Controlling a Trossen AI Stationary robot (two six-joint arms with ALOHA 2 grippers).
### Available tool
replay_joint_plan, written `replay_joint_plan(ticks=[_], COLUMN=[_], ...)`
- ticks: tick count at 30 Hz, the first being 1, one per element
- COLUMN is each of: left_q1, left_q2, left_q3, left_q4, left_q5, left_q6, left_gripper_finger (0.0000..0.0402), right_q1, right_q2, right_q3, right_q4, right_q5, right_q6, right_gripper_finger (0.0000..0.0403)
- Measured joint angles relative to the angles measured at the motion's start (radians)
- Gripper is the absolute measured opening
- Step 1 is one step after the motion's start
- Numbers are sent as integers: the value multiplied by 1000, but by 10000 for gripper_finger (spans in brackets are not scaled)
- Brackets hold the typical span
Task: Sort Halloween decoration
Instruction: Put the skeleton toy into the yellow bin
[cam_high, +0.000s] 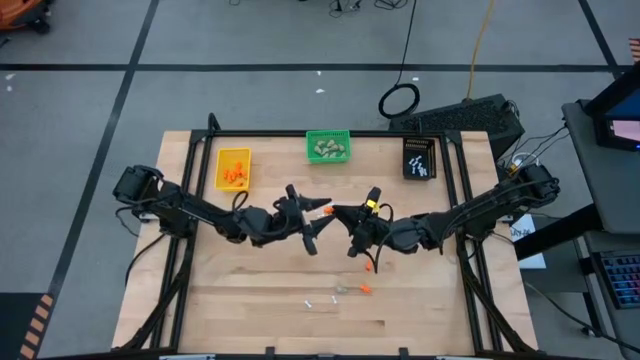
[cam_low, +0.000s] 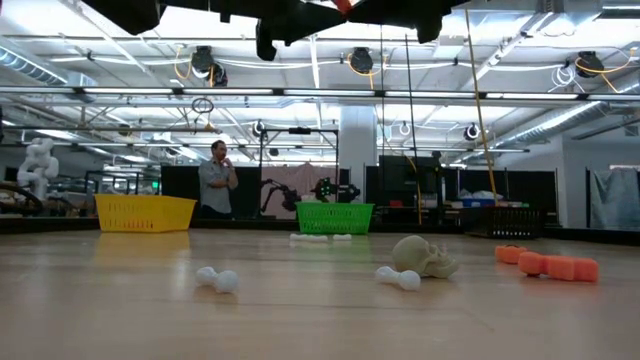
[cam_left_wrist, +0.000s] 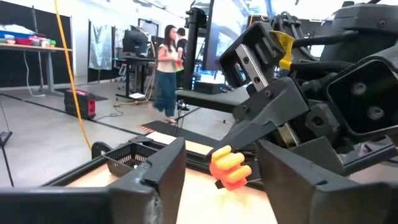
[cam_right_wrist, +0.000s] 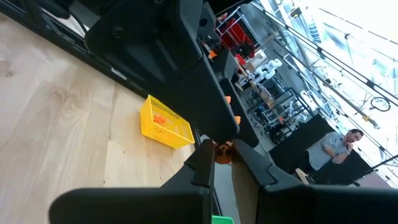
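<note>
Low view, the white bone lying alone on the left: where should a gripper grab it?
Grip the white bone at its thin middle shaft, coming down from above, fingers across it. It lies flat on the table, and its knobbed ends should keep it from sliding out.

Grey floor (cam_high: 250, 40) with black tape lines, bright ceiling lights (cam_low: 330, 70)

Bright, even ceiling light (window glare behind); near pincer fingers blurred.

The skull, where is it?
In the low view the skull lies on the wooden table, right of the middle. A white bone is just at its left, and orange pieces lie farther right.
</note>
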Motion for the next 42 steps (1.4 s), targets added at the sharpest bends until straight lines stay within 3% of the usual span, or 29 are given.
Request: replay_joint_plan(ticks=[17, 22, 36, 42], left_q1=[-1, -1, -2, -2], left_q2=[0, 0, -16, -116], left_q3=[0, 0, 0, 0], left_q4=[-5, -9, -34, -183], left_q5=[-1, 4, 10, 11], left_q6=[53, 54, 78, 81], left_gripper_finger=[15, 15, 22, 22], right_q1=[0, 1, 1, 6], right_q2=[0, -1, -1, -1], right_q3=[0, 0, 0, 0], right_q4=[-7, -18, -80, -185], right_q5=[12, 37, 78, 101], right_q6=[1, 37, 179, 294], right_gripper_finger=[20, 39, 153, 166])
